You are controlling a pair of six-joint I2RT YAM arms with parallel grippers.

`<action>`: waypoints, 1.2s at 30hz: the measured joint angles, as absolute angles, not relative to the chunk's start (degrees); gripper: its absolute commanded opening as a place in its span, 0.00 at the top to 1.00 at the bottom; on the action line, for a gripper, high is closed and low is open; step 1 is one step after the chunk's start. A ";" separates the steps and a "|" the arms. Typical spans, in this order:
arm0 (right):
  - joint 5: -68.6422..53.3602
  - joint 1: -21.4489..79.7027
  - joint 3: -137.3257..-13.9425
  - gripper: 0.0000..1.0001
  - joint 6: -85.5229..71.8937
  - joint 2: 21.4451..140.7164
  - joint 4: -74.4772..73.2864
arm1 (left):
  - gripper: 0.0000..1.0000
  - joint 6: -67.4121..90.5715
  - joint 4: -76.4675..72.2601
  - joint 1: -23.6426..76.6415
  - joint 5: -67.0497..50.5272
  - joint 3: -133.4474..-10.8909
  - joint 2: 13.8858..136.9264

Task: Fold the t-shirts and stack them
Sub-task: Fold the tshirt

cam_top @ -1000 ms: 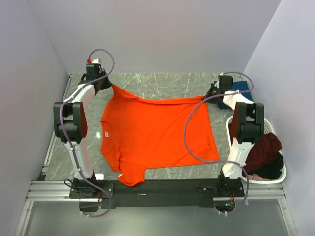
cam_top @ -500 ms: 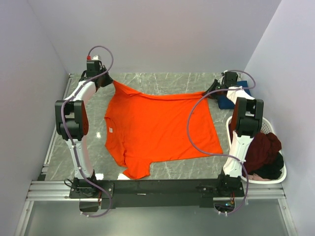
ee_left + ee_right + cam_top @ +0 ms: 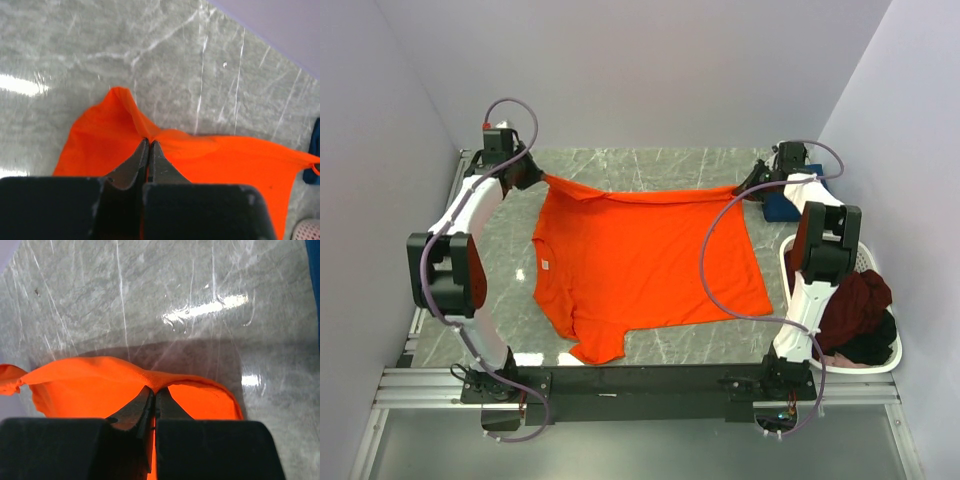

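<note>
The bright orange t-shirt (image 3: 645,255) lies spread on the marble table, its far edge lifted and stretched between both grippers. My left gripper (image 3: 538,178) is shut on the shirt's far left corner, seen in the left wrist view (image 3: 149,142) with cloth pinched at the tips. My right gripper (image 3: 742,190) is shut on the far right corner, also seen in the right wrist view (image 3: 154,390). A navy blue t-shirt (image 3: 790,205) lies folded at the far right by the right arm. Dark maroon (image 3: 855,305) and black (image 3: 870,348) shirts lie in the basket.
The white oval plastic basket (image 3: 860,258) stands at the right edge of the table. Walls close in on the left, back and right. A metal rail runs along the near edge at the arm bases.
Both grippers have kept the orange shirt's far edge held up off the table. The left arm has swung further left, and the shirt's far edge is now pulled straighter.
</note>
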State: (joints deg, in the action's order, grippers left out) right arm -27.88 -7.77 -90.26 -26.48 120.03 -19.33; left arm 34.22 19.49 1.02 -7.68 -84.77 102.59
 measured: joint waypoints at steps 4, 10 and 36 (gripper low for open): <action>-27.29 -7.77 -89.45 1.00 -26.17 117.99 -21.52 | 0.99 35.24 21.67 1.89 -7.25 -81.49 98.78; -25.93 -7.77 -87.68 1.00 -25.54 115.77 -24.27 | 0.99 36.86 25.02 3.01 -6.39 -73.80 92.75; -19.44 -7.77 -79.42 1.00 -22.11 111.66 -29.74 | 0.99 46.04 27.88 3.05 -8.05 -50.59 73.69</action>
State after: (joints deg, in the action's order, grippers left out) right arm -19.44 -7.77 -79.42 -22.11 111.66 -29.74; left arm 46.04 27.88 3.05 -8.05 -50.59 73.69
